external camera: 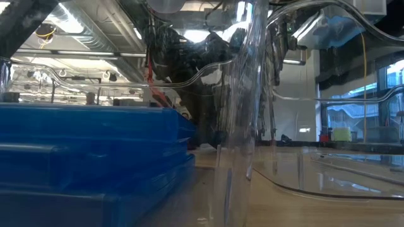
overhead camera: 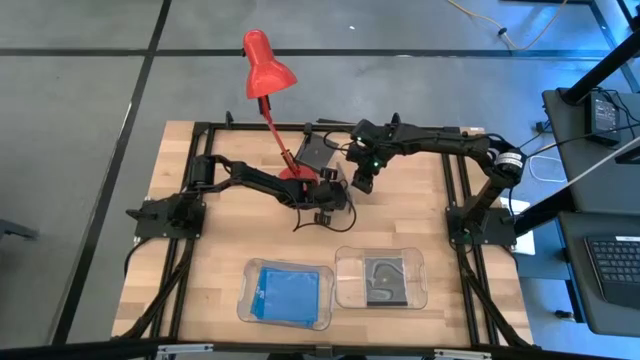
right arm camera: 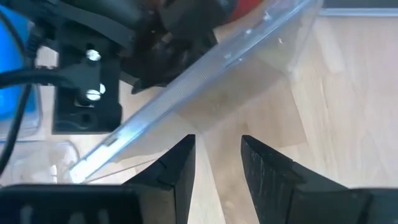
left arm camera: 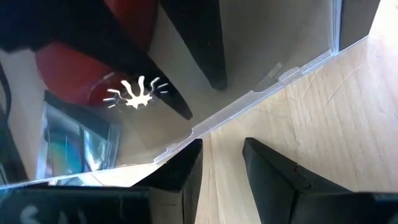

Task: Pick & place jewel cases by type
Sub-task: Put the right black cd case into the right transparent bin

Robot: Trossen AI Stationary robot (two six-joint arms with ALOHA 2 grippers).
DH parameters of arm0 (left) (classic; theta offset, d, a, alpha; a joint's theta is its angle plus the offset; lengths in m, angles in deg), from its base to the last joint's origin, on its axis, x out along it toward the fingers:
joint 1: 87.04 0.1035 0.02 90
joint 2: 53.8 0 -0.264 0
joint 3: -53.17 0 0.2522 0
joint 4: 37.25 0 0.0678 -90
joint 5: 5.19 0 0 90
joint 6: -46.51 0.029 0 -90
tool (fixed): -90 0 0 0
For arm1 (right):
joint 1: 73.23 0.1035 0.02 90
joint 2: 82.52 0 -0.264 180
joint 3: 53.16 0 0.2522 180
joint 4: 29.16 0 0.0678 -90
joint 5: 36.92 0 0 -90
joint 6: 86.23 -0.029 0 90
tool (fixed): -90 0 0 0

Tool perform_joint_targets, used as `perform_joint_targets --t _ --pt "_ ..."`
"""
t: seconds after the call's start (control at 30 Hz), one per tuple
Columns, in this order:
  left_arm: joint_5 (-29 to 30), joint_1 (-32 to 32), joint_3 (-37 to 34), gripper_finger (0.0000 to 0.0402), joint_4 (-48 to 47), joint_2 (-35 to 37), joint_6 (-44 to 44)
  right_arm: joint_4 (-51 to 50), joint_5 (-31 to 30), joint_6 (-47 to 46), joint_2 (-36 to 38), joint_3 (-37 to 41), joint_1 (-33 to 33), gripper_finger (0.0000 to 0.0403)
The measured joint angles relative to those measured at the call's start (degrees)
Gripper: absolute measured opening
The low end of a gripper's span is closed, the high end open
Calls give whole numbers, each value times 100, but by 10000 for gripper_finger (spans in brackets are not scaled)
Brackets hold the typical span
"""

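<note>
Wooden tabletop, red lamp base (overhead camera: 295,174) at its far middle, and both arms meet just beside it over 1 clear jewel case (left arm camera: 261,56) up on edge. The left gripper (left arm camera: 221,158) and right gripper (right arm camera: 216,155) each stand part open with the case's edge outside the fingers; neither pinches it. Judging by this, the handover wants 1 firm grip before the other lets go, or the case tips. Near the front sit 2 clear trays: the left tray (overhead camera: 245,305) holds blue cases (overhead camera: 288,293), the right tray (overhead camera: 345,290) a dark case (overhead camera: 385,280). Another dark case (overhead camera: 315,150) lies farther back. The lamp stem crowds the lift.
</note>
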Motion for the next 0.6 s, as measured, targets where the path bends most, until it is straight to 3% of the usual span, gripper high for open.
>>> perform_joint_targets --t 0.37,0.5,0.6 --pt "147 -11 0 118 -96 2 4 -229 -112 -1 0 0 0 133" --pt "424 -33 -7 118 -640 149 -90 -245 -109 -1 0 0 0 133" --pt "173 -15 -17 118 -1147 349 -299 -269 -109 -1 0 0 0 133"
